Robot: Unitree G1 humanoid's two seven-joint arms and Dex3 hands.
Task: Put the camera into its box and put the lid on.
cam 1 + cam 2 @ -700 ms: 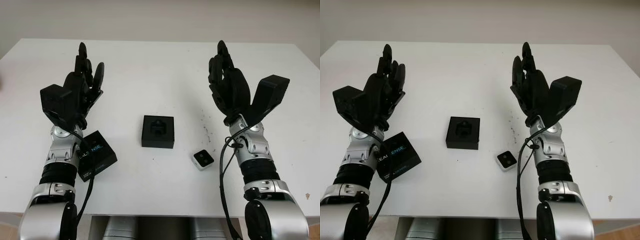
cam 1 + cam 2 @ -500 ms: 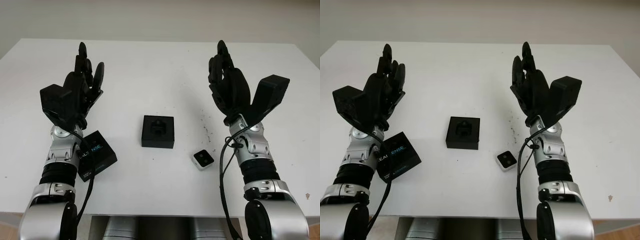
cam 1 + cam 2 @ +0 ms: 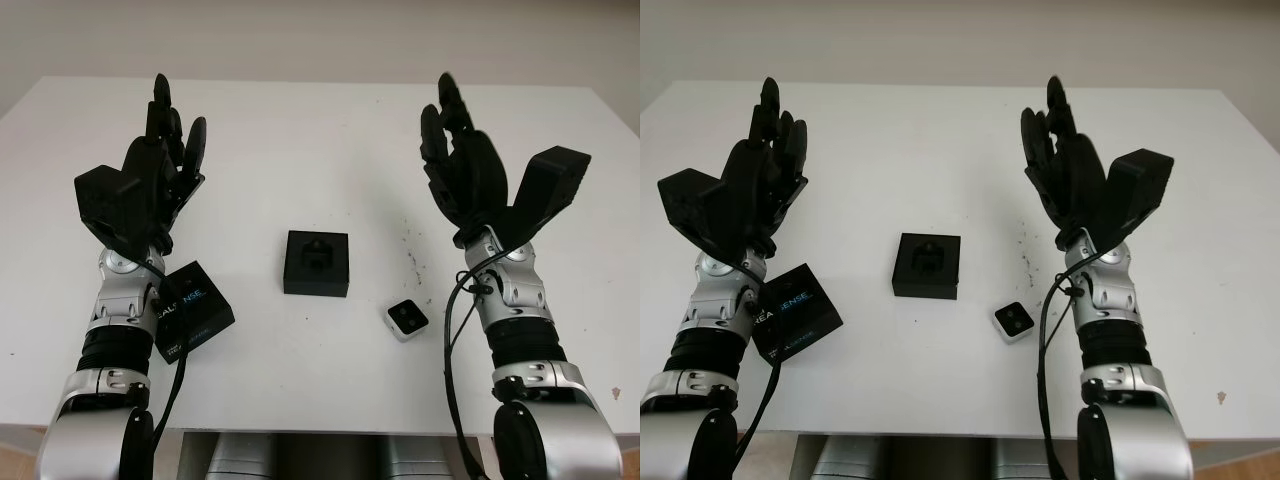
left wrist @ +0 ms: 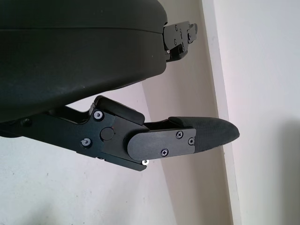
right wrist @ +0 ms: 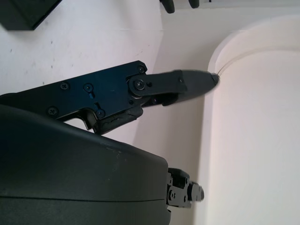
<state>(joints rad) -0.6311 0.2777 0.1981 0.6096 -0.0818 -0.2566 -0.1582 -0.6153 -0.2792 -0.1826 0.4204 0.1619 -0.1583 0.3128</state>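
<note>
Camera (image 3: 407,319) lies near black box.

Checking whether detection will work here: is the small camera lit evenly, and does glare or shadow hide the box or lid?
Left eye view: even, soft light; the camera is clear, with a faint shadow. The black box keeps its inner detail. Right eye view: the lid lettering reads, partly covered by the left arm, no glare.

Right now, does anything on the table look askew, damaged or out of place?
Only the lid sits askew, partly under the left forearm. The box lies open at centre and the camera is beside it. Both hands, left and right, are open above the table.
</note>
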